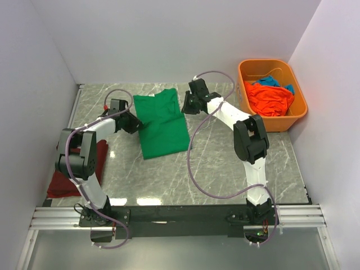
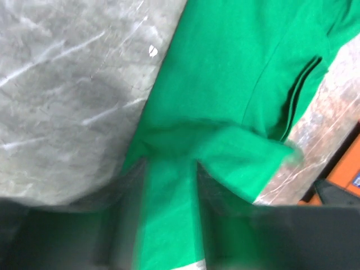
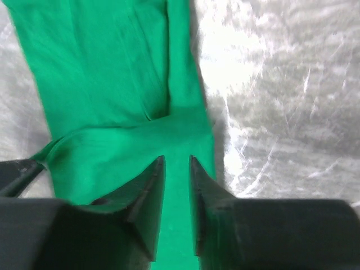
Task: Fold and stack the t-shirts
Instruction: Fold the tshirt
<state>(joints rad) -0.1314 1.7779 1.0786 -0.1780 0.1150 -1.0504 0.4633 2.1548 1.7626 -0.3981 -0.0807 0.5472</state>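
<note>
- At the far left of the table (image 1: 219, 163), the maroon t-shirt (image 1: 61, 183) lies flat under your left arm's elbow. It looks like a folded one already set down, so count it as the base of the stack. The arm hides part of it, so you cannot check how neat the fold is.
- Your left tool (image 2: 169, 163) sits at the left edge of the green t-shirt (image 1: 163, 124). The wrist view is blurred, but the fingers stand apart with green cloth showing between them, and nothing looks clamped.
- The green t-shirt lies mid-table, collar toward the far wall. Its sides appear turned in, with a sleeve lapped over the body, giving a long rectangle. Judge it as half folded: it likely needs a fold across its length, then a move onto the maroon one.
- Your right tool (image 3: 177, 160) hangs over the shirt's right edge near the collar end. Its fingers stand a narrow gap apart above the cloth, gripping nothing.
- At the far right, the orange tub (image 1: 298, 111) holds a crumpled orange t-shirt (image 1: 270, 100) with a blue t-shirt (image 1: 277, 81) behind it. Both are unfolded, so you have roughly one shirt done, one in hand and two untouched.
</note>
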